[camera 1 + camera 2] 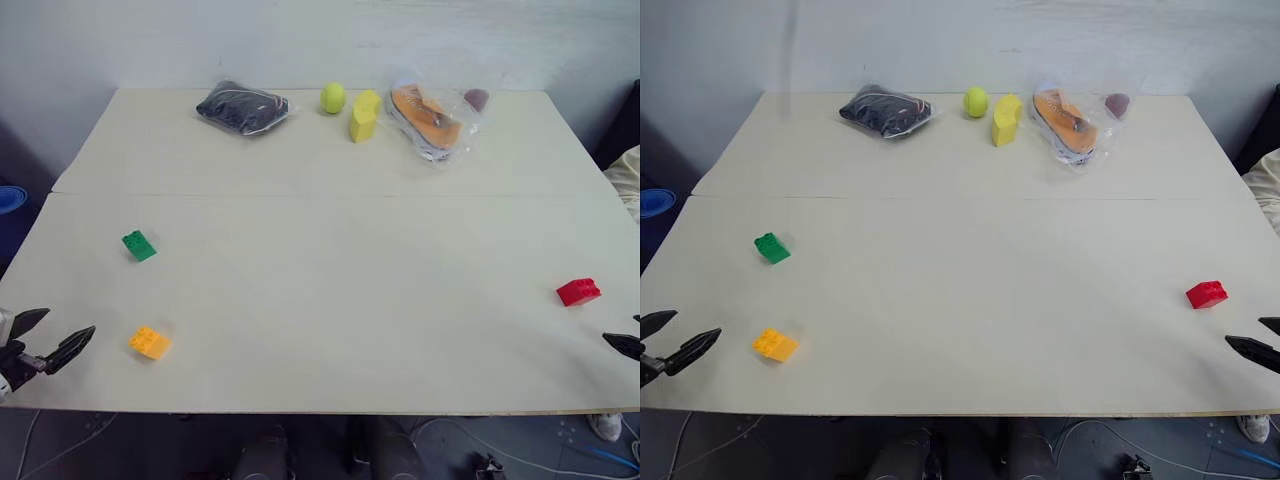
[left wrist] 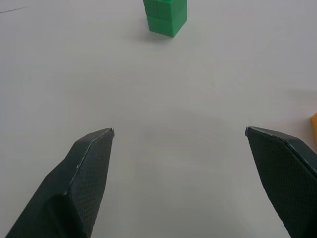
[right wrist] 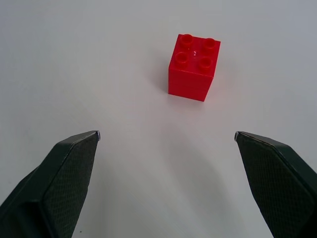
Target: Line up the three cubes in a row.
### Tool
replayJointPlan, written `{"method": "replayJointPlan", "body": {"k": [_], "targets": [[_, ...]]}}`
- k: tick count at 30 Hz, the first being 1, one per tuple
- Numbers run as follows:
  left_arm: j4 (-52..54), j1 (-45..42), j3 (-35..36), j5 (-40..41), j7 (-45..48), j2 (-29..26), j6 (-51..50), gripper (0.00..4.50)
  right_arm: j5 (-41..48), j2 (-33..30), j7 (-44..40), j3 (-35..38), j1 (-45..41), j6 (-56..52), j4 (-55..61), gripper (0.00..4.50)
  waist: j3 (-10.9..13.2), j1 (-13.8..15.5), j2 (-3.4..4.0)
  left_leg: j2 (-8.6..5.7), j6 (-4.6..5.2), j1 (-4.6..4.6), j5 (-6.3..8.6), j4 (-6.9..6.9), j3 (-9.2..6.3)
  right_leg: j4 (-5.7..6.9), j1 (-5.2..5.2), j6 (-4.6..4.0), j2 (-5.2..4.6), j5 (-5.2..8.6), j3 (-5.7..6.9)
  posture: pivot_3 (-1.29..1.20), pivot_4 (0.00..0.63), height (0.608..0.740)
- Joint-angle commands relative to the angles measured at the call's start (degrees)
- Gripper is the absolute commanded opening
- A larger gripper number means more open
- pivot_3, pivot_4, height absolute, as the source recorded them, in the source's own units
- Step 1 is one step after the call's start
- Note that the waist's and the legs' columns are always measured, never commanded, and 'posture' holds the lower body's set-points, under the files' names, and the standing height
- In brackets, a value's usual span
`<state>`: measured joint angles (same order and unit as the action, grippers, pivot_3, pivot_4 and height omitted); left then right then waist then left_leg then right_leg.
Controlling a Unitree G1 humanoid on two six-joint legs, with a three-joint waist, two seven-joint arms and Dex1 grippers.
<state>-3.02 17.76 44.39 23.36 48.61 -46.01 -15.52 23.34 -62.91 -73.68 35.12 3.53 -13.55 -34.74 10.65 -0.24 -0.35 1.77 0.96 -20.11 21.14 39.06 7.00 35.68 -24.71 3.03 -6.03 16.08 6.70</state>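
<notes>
On the pale table (image 1: 320, 300) the green cube (image 1: 139, 245) and orange-yellow cube (image 1: 149, 343) lie near-left, the red cube (image 1: 578, 292) near-right, beside the empty, wide-open left gripper (image 2: 178, 133) and right gripper (image 3: 167, 135).

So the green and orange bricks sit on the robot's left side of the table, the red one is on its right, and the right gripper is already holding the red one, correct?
Not quite. The right gripper holds nothing: in the right wrist view its fingers stand wide open with the red brick lying ahead of them, untouched. The rest is right: the green brick and orange brick lie on the left.
</notes>
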Motion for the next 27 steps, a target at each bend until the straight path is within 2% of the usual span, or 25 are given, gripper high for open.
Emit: {"method": "replayJointPlan", "body": {"k": [1,12,18,22,27], "targets": [[0.31,0.52,1.4,-0.49,0.48,-1.4,1.98,4.46,0.2,-0.21,0.55,0.35,-0.09,0.07,0.2,4.5,0.0,-0.01,0.0,0.0,-0.01,0.0,0.0,0.0,0.0,0.0,0.0,0.0,0.0,0.0,0.0,0.0,0.15,0.74],[-0.6,-1.0,2.1,0.48,-0.5,-2.31,0.11,4.46,1.0,1.41,2.53,0.67,0.66,-1.35,3.65,4.5,-0.03,-0.01,0.1,0.0,0.01,0.0,-0.03,0.0,0.01,0.03,0.0,0.0,0.01,0.0,0.01,0.0,0.15,0.74],[1.67,-3.11,-0.05,1.81,0.6,-3.51,-2.66,4.46,1.27,0.4,3.44,1.04,1.01,-2.92,6.82,4.5,-0.05,0.0,0.13,0.0,0.0,0.0,-0.03,0.0,0.02,0.04,0.01,0.01,0.01,0.0,0.01,0.0,0.15,0.74],[13.23,-8.8,-5.75,9.45,4.89,-8.02,-11.87,4.46,0.49,-0.61,6.0,-1.15,-4.35,-4.74,7.62,4.5,-0.05,0.12,0.13,-0.03,-0.07,0.01,-0.1,0.04,0.0,0.12,0.03,0.02,-0.02,-0.01,-0.01,0.0,0.15,0.74],[24.76,-17.93,-12.62,20.72,8.7,-12.74,-21.71,4.46,-2.77,-1.28,9.77,-5.73,-14.54,-4.6,-0.85,4.5,-0.05,-0.1,0.24,-0.05,0.04,0.01,-0.25,0.03,0.0,0.17,0.01,0.02,0.0,-0.01,-0.01,0.0,0.15,0.74]]}}
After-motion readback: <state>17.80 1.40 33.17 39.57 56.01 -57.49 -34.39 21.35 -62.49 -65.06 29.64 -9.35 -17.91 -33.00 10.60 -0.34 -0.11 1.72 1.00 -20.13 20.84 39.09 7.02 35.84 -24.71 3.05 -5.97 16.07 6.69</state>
